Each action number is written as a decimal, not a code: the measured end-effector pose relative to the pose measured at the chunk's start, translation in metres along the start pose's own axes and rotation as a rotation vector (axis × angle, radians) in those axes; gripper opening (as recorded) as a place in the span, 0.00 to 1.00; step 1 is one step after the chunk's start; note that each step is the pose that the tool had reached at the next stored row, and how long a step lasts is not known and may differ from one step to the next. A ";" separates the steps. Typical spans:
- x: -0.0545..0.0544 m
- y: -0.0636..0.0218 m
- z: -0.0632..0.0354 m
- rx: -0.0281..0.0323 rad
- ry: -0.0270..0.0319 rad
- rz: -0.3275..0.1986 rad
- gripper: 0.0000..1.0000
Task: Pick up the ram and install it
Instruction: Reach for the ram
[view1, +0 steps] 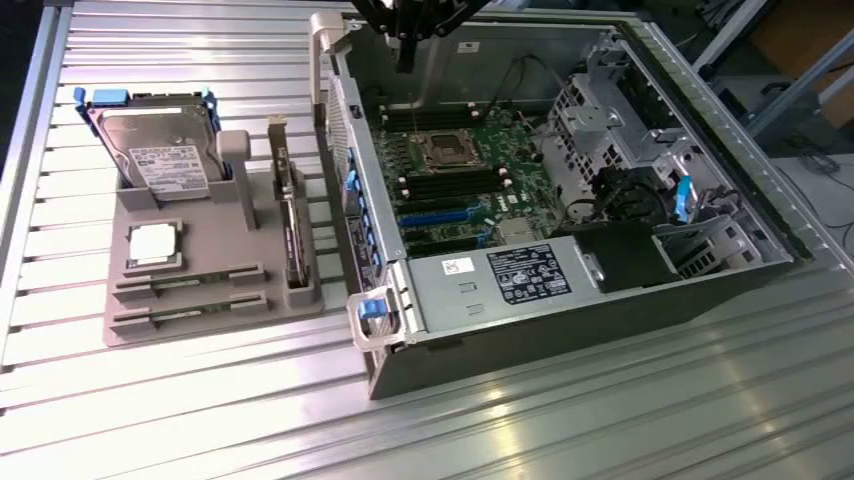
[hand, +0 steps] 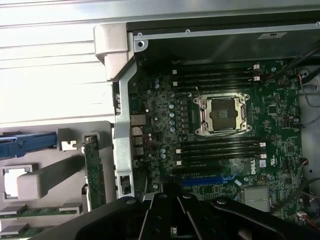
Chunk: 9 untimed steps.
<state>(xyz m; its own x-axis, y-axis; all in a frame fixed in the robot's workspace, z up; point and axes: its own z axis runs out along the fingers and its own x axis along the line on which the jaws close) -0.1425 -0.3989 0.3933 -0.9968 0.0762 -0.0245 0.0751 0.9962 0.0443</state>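
Overhead, pincer (view1: 416, 40) clenched above open computer case (view1: 561, 335), ribbed metal table (view1: 601, 420) beneath, grey tray (view1: 267, 255) holding ram (view1: 187, 283) alongside

Hard drive (view1: 167, 160) stands in tray (view1: 214, 240) beside open case (view1: 601, 310).

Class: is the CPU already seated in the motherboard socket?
No, the CPU lies on the tray, and the socket stands empty.
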 end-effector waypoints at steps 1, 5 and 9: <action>0.001 -0.0001 0.0000 0.0000 0.0000 0.000 0.11; 0.004 -0.0003 -0.0001 -0.0001 0.0000 0.000 0.11; 0.008 -0.0006 -0.0002 0.0000 0.0000 0.000 0.11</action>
<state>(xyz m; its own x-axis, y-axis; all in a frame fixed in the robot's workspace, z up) -0.1509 -0.3989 0.3933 -0.9968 0.0762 -0.0244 0.0751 0.9962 0.0443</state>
